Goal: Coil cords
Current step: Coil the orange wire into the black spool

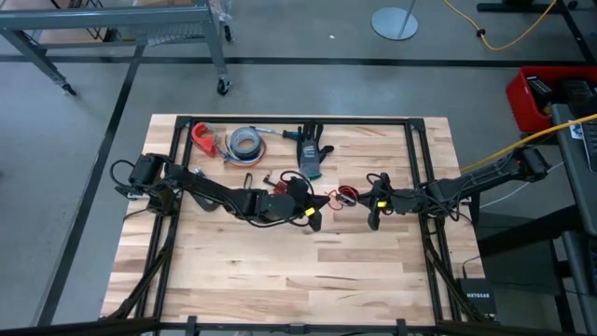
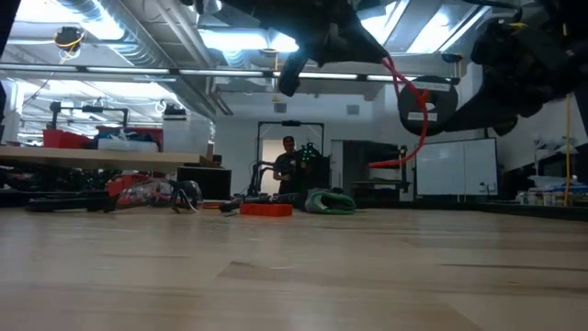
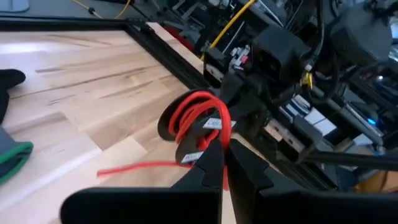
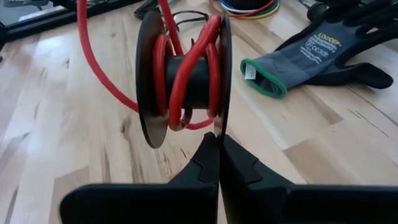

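Note:
A small black spool (image 4: 186,81) with red cord (image 4: 180,68) wound on it hangs in the air over the table's middle; it also shows in the high view (image 1: 347,194) and the low view (image 2: 423,106). My right gripper (image 4: 219,140) is shut on the spool from the table's right side (image 1: 364,199). My left gripper (image 3: 224,158) is shut on the red cord just left of the spool (image 1: 325,199). A loose red strand (image 3: 130,167) trails away from my left fingers. My left gripper pinches the red cord (image 3: 219,140) between its two shut fingers, close beside the spool. The cord runs from the fingers up onto the spool's core, clear of the table. My right gripper pinches the rim of one thin black flange (image 4: 221,127) of the spool between its two shut fingers. The fingers come level from the table's right side. The spool stands on edge beyond the fingertips, lifted clear of the table.
A grey glove with a green cuff (image 1: 311,149) lies at the far middle, also in the right wrist view (image 4: 311,53). A grey tape roll (image 1: 244,142) and a red clamp-like piece (image 1: 203,138) lie at the far left. A person (image 2: 289,165) stands in the room behind.

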You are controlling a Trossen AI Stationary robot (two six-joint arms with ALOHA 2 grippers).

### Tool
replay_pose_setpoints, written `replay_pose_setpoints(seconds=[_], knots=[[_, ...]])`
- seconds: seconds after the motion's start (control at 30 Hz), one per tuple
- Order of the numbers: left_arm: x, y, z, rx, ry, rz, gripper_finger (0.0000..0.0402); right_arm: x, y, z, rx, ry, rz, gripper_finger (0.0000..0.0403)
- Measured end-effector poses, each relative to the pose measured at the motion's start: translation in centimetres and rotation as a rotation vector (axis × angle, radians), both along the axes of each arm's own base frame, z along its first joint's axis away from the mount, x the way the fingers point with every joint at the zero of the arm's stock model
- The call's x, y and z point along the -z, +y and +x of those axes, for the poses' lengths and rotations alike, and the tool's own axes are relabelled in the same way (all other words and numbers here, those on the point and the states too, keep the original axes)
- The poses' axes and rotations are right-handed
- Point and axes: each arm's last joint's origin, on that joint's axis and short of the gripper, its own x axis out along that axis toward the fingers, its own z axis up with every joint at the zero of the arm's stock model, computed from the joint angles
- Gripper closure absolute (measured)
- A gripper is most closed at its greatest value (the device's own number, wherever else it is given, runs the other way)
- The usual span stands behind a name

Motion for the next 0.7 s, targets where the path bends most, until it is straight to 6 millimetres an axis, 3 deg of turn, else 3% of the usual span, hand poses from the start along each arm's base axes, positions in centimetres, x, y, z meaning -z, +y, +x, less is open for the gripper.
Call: replay_pose_setpoints(seconds=[0.3, 0.7], knots=[[-1.3, -0.2, 0.5, 0.011, -0.029, 0.015, 0.0401, 1.3, 0.2, 1.0, 0.056, 0.048, 0.012, 0.0402], [0.7, -0.4, 3.6, 0.052, 0.001, 0.011, 0.0401, 2.2, 1.0, 3.5, 0.053, -0.052, 0.061, 0.0402]])
